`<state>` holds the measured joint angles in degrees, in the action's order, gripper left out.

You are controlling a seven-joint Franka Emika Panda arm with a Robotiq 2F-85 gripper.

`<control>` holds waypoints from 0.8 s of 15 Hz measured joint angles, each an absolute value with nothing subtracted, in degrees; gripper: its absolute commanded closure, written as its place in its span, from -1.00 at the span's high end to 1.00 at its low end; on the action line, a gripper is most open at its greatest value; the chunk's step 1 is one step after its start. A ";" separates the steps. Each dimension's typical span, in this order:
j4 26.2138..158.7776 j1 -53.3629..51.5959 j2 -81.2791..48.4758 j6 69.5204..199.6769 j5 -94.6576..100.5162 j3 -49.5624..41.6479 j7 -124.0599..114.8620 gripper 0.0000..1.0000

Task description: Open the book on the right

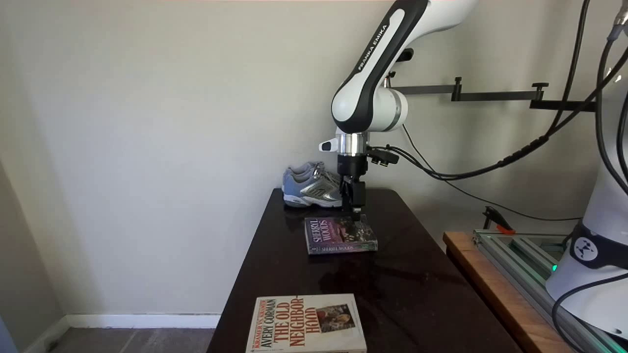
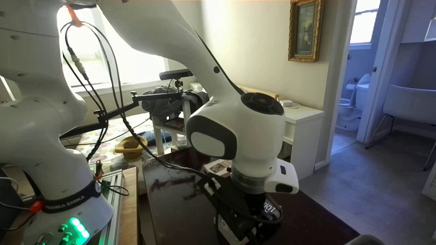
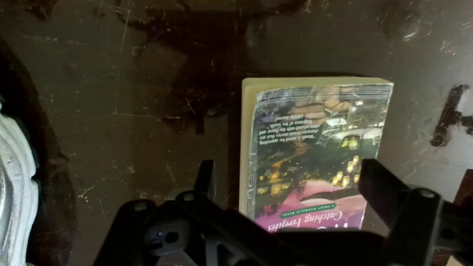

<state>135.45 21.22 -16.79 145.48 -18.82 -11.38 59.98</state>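
The book [image 3: 314,147] lies closed on the dark table, its blackish picture cover facing up with purple at one end. Pale page edges show along its top and left sides in the wrist view. In an exterior view the book [image 1: 338,238] sits in front of a shoe, under the arm. My gripper [image 3: 287,167] hangs over it with jaws wide apart and nothing held. One finger [image 3: 204,177] stands out beyond the page side, above bare table; the opposite finger [image 3: 380,188] overlaps the other long edge. Elsewhere the arm hides most of the book [image 2: 271,208].
A blue and silver shoe [image 1: 314,186] stands behind the book, close to the gripper. Nearer that camera lies a larger cream book [image 1: 309,323] with red lettering. Black cables [image 1: 471,172] droop from the wrist toward the robot's base. A wall runs along the table's far end.
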 measured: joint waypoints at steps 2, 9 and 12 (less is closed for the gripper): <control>134.39 22.51 -18.31 145.46 -18.89 -10.20 59.98 1.00; 130.54 26.82 -21.64 139.31 -24.92 -5.68 61.58 1.00; 129.03 27.52 -22.27 136.27 -26.75 -5.44 61.92 1.00</control>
<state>129.03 27.52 -22.27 136.27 -26.75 -5.44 61.92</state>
